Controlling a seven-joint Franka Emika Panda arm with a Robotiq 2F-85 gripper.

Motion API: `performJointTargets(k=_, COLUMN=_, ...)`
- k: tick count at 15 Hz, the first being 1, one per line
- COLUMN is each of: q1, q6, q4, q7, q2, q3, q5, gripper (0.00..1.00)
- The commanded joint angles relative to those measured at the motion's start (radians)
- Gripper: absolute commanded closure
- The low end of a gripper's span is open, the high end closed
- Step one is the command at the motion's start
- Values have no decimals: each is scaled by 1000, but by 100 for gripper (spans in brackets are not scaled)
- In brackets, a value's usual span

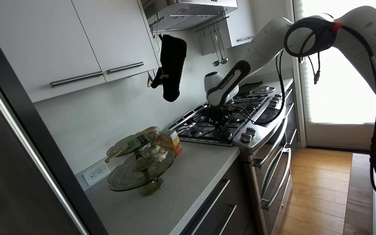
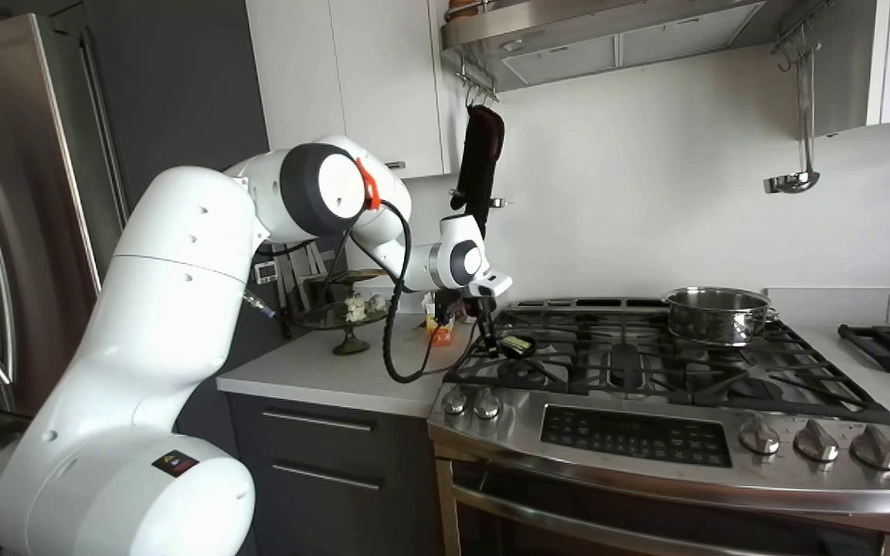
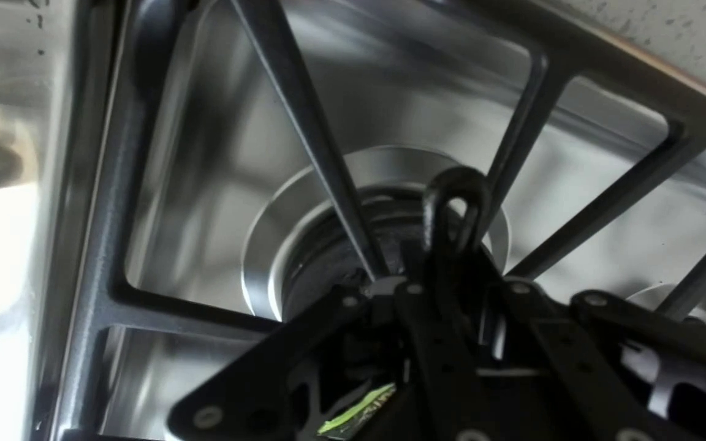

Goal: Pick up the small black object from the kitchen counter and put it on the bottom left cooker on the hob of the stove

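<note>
The small black object [image 2: 518, 345] shows in an exterior view as a dark round piece with a yellow-green label, beside my gripper [image 2: 493, 349] over the left of the hob [image 2: 626, 367]. In the wrist view my gripper [image 3: 429, 278] is shut around the object's handle; its ring end [image 3: 478, 190] sticks up past the fingers. The label shows below, between the finger links. The front-left burner [image 3: 334, 263] lies under the fingers. I cannot tell whether the object touches the grate. In an exterior view the gripper [image 1: 219, 120] is a dark blur. The stove [image 2: 507, 436] stands beside the kitchen counter [image 2: 321, 371].
A steel pot [image 2: 718, 316] stands at the back right of the hob. Green glass stands [image 1: 142, 173] with garlic and an orange box [image 1: 176, 143] are on the counter. A black oven mitt [image 1: 174, 65] hangs on the wall under the range hood [image 2: 615, 46].
</note>
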Motion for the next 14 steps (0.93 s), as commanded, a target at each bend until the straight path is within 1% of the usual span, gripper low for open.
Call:
performJointTargets(k=1, q1=1, q6=-23, q4=41, q7=-12, q2=23, q3=-5, q5=15, gripper=95)
performJointTargets(k=9, q1=-3, q6=-94, q4=69, q7=-40, q2=33, q3=3, q5=21, gripper=95)
performJointTargets(k=10, q1=-2, q6=-101, q4=72, q7=-38, q2=34, q3=2, q5=19, gripper=71)
performJointTargets(k=11, q1=-2, q6=-106, q4=75, q7=-39, q2=34, q3=2, q5=18, gripper=56)
performJointTargets(k=12, q1=-2, q6=-109, q4=79, q7=-40, q2=33, q3=2, q5=18, gripper=50)
performJointTargets(k=13, q1=-2, q6=-115, q4=84, q7=-41, q2=33, q3=3, q5=18, gripper=42)
performJointTargets(k=14, q1=-2, q6=-120, q4=88, q7=-43, q2=32, q3=3, q5=17, gripper=36)
